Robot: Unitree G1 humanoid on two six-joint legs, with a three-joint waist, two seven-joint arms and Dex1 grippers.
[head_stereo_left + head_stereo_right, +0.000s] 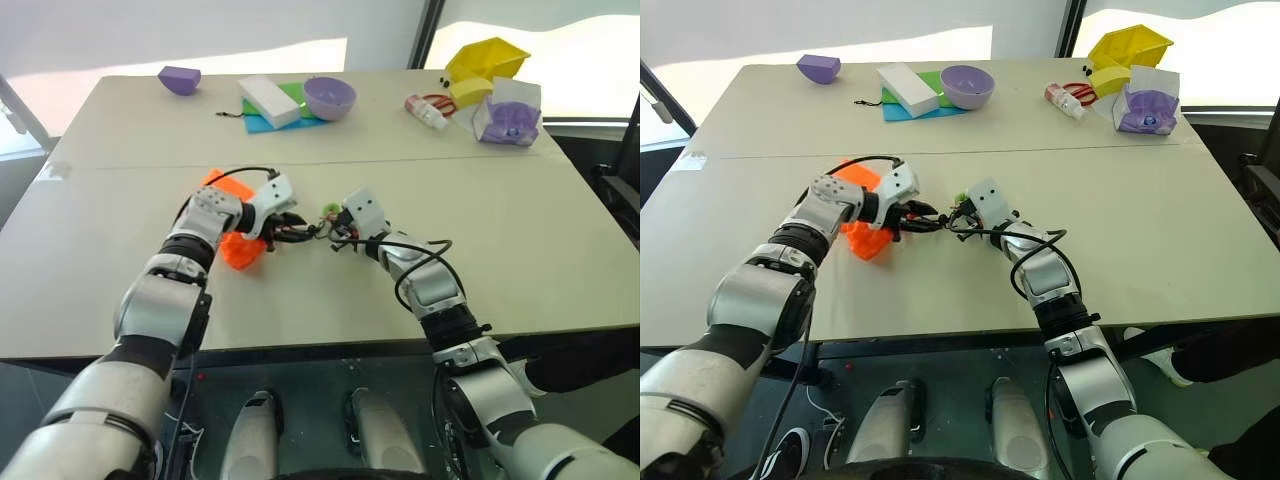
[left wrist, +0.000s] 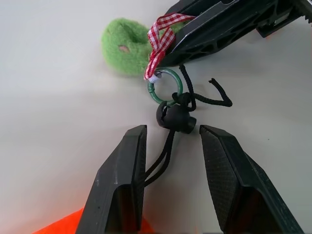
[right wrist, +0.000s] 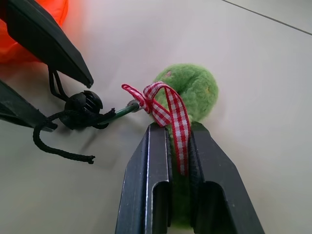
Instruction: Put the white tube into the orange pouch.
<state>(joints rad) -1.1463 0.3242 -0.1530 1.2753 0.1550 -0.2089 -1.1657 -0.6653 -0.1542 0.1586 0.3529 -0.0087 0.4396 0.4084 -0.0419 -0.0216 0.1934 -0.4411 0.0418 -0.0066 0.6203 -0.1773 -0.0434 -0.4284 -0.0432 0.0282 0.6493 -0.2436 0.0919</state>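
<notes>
Pale beige table (image 1: 560, 250), two joined panels, bright window light along the top of the frame. At centre left we see the orange pouch (image 1: 238, 248), crumpled, partly under the left arm.

Its black cord (image 2: 163, 158) runs from the fabric through a round black toggle (image 2: 174, 117) to a green ring (image 2: 165, 87); a red-checked ribbon (image 3: 168, 109) and a green fuzzy ball (image 3: 192, 90) hang off the ring.

Left gripper (image 2: 173, 183): jaws partly apart, straddling the cord just below the toggle; we cannot tell whether the pads touch it. Right gripper (image 3: 179, 165): jaws closed narrow, pinching the ribbon and the ball. The two grippers meet almost tip to tip at mid-table.

White tube: along the top edge, right of the second purple bowl.

Along the top edge, left to right: purple bowl (image 1: 179, 79); white block (image 1: 268, 101) on green and blue sheets (image 1: 292, 95); second purple bowl (image 1: 330, 97); small tube with red marks (image 1: 425, 110); yellow bin (image 1: 487, 60); white-and-purple packet (image 1: 508, 115).
</notes>
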